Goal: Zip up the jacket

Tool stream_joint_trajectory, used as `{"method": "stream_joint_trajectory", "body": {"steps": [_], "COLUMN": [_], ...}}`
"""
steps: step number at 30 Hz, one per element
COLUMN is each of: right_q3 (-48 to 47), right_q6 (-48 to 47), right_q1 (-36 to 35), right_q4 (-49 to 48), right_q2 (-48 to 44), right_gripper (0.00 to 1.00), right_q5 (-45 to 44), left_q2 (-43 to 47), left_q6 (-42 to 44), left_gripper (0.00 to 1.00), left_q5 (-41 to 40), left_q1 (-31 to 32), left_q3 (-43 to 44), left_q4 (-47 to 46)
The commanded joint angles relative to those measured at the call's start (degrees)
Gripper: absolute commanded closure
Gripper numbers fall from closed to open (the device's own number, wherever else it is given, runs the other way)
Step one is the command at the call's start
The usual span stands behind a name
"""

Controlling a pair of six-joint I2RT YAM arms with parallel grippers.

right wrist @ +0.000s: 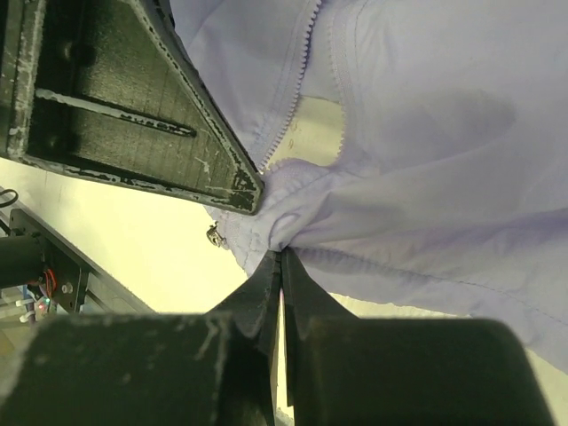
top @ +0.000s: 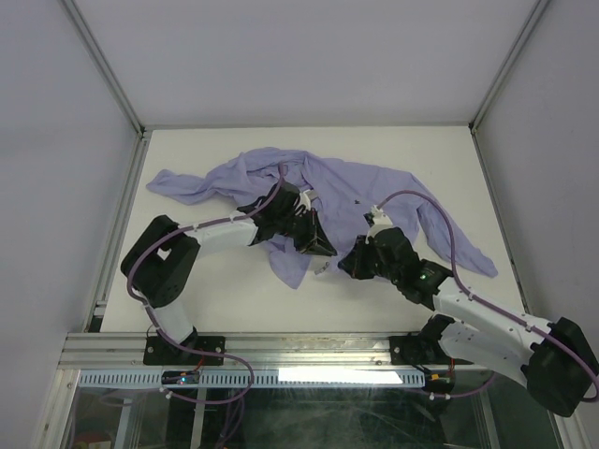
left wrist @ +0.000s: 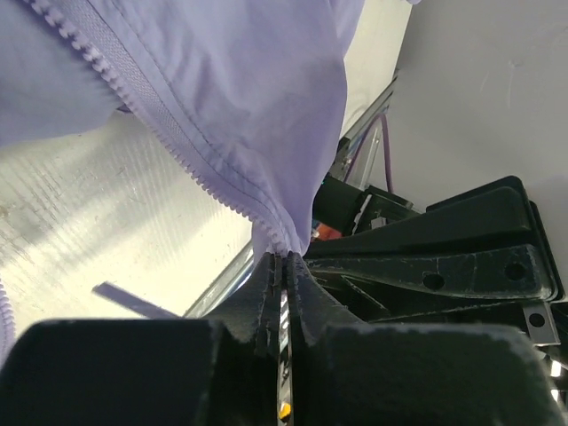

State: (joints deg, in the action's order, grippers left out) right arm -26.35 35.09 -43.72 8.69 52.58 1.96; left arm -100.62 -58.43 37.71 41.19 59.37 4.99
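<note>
While the wrinkly lavender fabric jacket (top: 374, 187) sprawls beyond them, our left gripper (top: 318, 246) and right gripper (top: 353, 265) each pinch its near edge.

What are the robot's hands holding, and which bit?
Both pinch the thin lavender fabric jacket: the left hand grips the end of a zipper edge, the right hand bunched fabric beside the zipper.

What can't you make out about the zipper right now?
Top view: the jacket zipper's bottom is hidden under left claw and right claw.
Left wrist: teeth vanish into the shut claw; end unseen.
Right wrist: metal bit too small to call slider or pull.
</note>
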Motion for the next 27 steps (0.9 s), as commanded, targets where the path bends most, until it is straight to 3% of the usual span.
{"method": "stream_joint_trajectory", "body": {"steps": [1, 5, 9, 14, 20, 27], "right_q3": [0.38, 1.36, 3.85, 7.31, 12.29, 15.29], "right_q6": [0.68, 1.02, 2.31, 4.62, 6.28, 6.07], "right_q1": [0.13, 0.22, 0.43, 0.57, 2.17, 2.93], "right_q4": [-0.78, -3.22, -9.06, -17.39, -29.57, -35.61], "right_q2": [-2.55, -4.34, -6.10, -7.65, -7.69, -8.05], "right_gripper": [1.00, 0.89, 0.63, 0.48, 0.47, 0.39], "right_q5": [-0.96, 1.08, 4.66, 7.52, 10.28, 9.64], "left_q2": [4.72, 5.88, 7.15, 9.69, 11.63, 12.70], "left_q6": [0.26, -0.02, -2.53, -5.76, -9.11, -13.27], "left_gripper": [1.00, 1.00, 1.00, 1.00, 1.00, 1.00], "left_q5": [0.63, 0.12, 0.23, -0.33, -0.16, 0.44], "left_q1": [0.00, 0.04, 0.02, 0.05, 0.04, 0.00], "left_q3": [-1.24, -2.31, -4.30, -7.52, -10.17, -12.86], "left_q4": [-3.91, -5.07, -8.69, -13.54, -17.64, -22.31]}}
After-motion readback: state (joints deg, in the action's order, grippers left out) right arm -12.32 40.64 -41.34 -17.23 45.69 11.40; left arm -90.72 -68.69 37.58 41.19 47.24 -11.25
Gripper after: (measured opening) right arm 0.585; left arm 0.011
